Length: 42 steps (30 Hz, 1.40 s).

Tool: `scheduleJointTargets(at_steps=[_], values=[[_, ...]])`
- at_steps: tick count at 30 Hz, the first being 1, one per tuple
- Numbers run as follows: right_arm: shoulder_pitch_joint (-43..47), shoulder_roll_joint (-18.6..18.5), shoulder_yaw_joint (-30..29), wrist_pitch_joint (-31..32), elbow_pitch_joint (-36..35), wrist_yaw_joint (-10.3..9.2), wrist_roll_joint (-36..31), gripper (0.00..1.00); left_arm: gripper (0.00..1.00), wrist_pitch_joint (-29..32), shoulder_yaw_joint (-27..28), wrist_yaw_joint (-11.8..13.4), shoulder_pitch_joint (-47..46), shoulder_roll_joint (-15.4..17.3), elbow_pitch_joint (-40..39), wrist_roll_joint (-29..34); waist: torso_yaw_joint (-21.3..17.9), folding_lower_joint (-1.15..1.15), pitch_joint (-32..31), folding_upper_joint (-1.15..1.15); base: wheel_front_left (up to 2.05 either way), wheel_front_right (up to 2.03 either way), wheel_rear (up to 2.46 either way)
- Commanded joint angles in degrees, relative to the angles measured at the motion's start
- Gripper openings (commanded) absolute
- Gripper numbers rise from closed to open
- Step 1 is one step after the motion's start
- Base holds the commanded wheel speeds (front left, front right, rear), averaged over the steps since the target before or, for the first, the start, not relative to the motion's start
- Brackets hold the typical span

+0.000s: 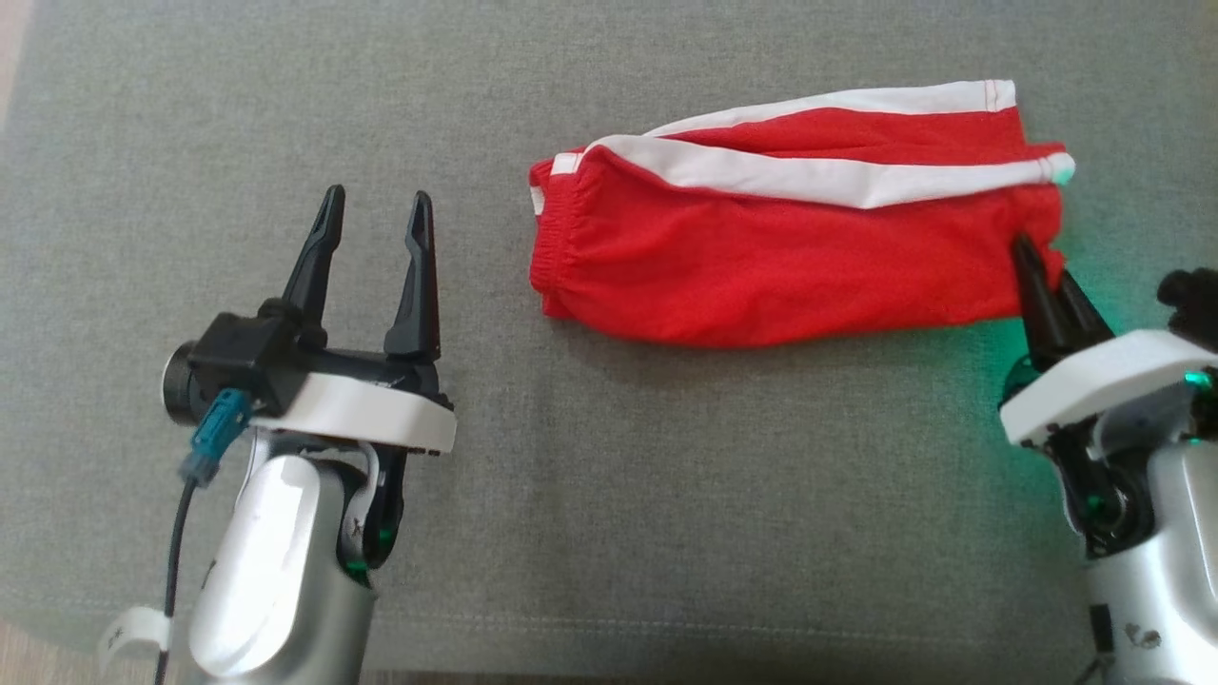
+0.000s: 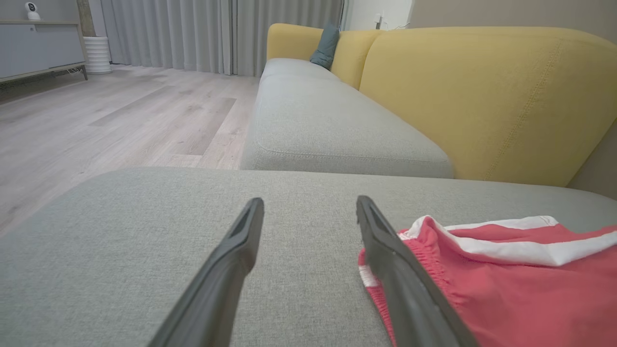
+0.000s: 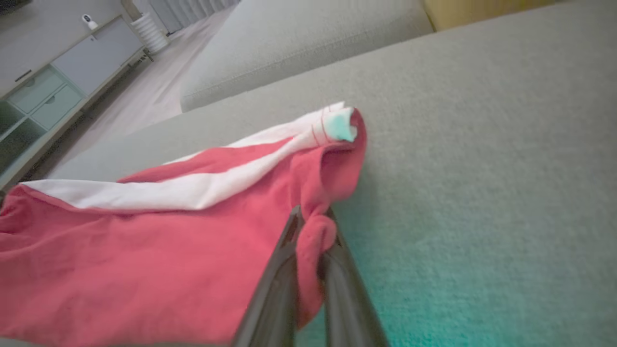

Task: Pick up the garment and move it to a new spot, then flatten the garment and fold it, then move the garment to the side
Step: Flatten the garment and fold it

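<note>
The garment (image 1: 761,257) is a pair of red shorts with white side stripes, folded lengthwise on the grey cushion, waistband to the left. My right gripper (image 1: 1032,262) is shut on the garment's right hem; in the right wrist view a bunch of red cloth (image 3: 313,241) is pinched between the dark fingers of the right gripper (image 3: 311,217). My left gripper (image 1: 376,214) stands open on the cushion to the left of the waistband, apart from it. In the left wrist view the garment (image 2: 506,279) lies just right of the right finger of the left gripper (image 2: 308,205).
The grey cushion (image 1: 609,476) spreads wide in front and to the left. Its front edge (image 1: 666,633) runs along the bottom of the head view. A yellow sofa back (image 2: 482,96), a second grey seat (image 2: 328,125) and wooden floor (image 2: 120,115) lie beyond.
</note>
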Motion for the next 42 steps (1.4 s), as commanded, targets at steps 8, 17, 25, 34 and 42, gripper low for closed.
scheduleJointTargets(at_steps=[8,17,25,34,42], values=[[-6.93,-0.56,11.11,3.15,-8.30,-0.28,-1.77,0.00,1.00,-0.30,1.62,0.10,0.44,0.75,-1.78,0.00,0.93,0.00,-1.48,0.00,0.00,0.00,0.00],[-11.14,2.19,28.06,6.37,-7.56,-0.28,0.55,0.00,1.00,-0.30,0.68,0.98,0.67,0.75,-2.17,-1.70,3.35,0.00,-1.98,0.00,0.00,0.00,0.00],[-10.32,4.48,37.27,4.82,-2.09,-0.28,3.23,0.00,1.00,-0.30,0.16,1.74,0.71,0.75,-2.48,-2.43,4.48,0.00,-1.31,0.00,0.00,0.00,0.00],[-11.90,5.67,37.75,-3.85,0.46,-0.28,3.42,1.00,1.00,-0.30,0.56,1.80,0.70,0.74,-2.34,-1.93,3.57,0.00,-1.08,0.00,0.00,0.00,0.00],[-12.06,3.96,32.23,-15.57,-2.94,-0.28,2.50,1.00,1.00,-0.30,1.47,1.48,0.65,0.91,-2.16,-0.69,1.53,0.00,-1.50,0.00,0.00,0.00,0.00]])
